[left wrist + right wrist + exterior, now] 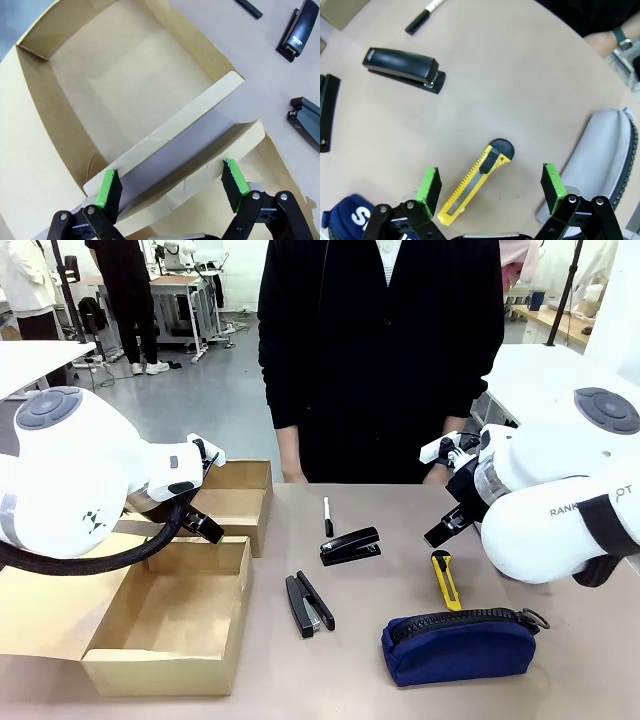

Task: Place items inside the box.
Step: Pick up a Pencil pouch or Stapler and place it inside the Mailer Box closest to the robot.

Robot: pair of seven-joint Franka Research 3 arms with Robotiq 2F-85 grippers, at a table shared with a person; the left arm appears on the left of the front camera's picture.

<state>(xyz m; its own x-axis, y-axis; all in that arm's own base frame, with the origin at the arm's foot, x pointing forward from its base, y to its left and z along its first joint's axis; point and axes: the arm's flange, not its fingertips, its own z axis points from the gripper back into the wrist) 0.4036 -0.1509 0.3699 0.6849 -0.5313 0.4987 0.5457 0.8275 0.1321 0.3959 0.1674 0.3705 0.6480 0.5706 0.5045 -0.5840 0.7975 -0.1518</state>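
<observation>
Surface [400, 540], first pick apparently starting; right gripper [491, 172], jaws apart, is hovering over yellow utility knife [475, 182]; left gripper [172, 172], likewise apart, is hanging above box [165, 670]; next, probably: lowering, closing.

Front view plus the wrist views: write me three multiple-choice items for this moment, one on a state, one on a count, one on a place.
1. The box is: A shut; B open and empty; C open and full.
2. Black staplers on the table: A one; B three; C two.
3. The yellow utility knife lies: A on the table under the open right gripper; B in the box; C under a stapler.
Answers: 1 B, its bare floor shows. 2 C, both lie between box and knife. 3 A, the right wrist view shows it below the spread jaws.
</observation>
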